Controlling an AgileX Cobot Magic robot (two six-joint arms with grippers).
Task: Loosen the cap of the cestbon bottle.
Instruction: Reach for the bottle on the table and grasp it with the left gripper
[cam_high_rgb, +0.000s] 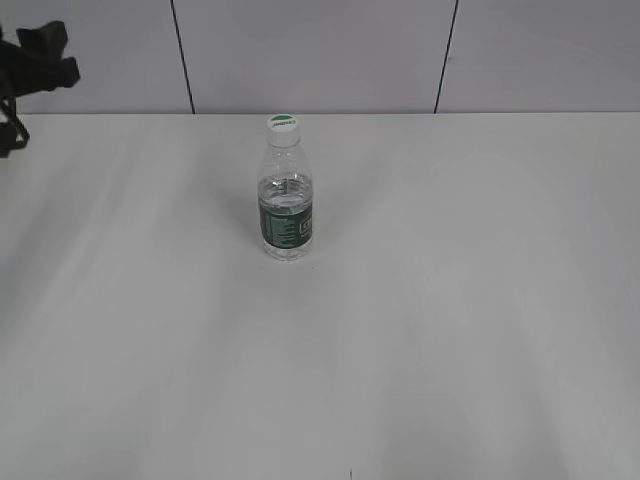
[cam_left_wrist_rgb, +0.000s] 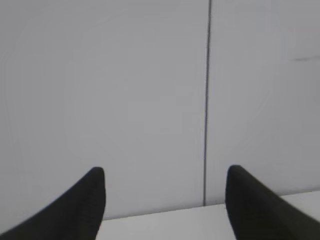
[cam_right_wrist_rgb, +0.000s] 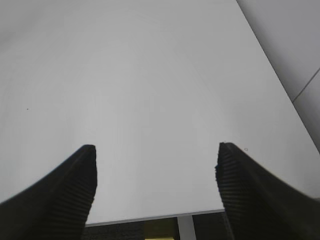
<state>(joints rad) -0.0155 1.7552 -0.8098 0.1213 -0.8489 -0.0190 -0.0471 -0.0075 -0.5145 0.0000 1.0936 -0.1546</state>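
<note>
The cestbon bottle (cam_high_rgb: 287, 200) stands upright near the middle of the white table (cam_high_rgb: 450, 300) in the exterior view, clear with a dark green label band. Its white cap (cam_high_rgb: 283, 124) with a green patch sits on top. My left gripper (cam_high_rgb: 35, 60) shows at the far left edge of the exterior view, well away from the bottle. In the left wrist view it (cam_left_wrist_rgb: 165, 175) is open and empty, facing the wall. My right gripper (cam_right_wrist_rgb: 156, 152) is open and empty over bare table; it is out of the exterior view. The bottle shows in neither wrist view.
A grey panelled wall (cam_high_rgb: 320, 50) with dark seams stands behind the table. The right wrist view shows the table's edge (cam_right_wrist_rgb: 155, 216) with a dark gap below it.
</note>
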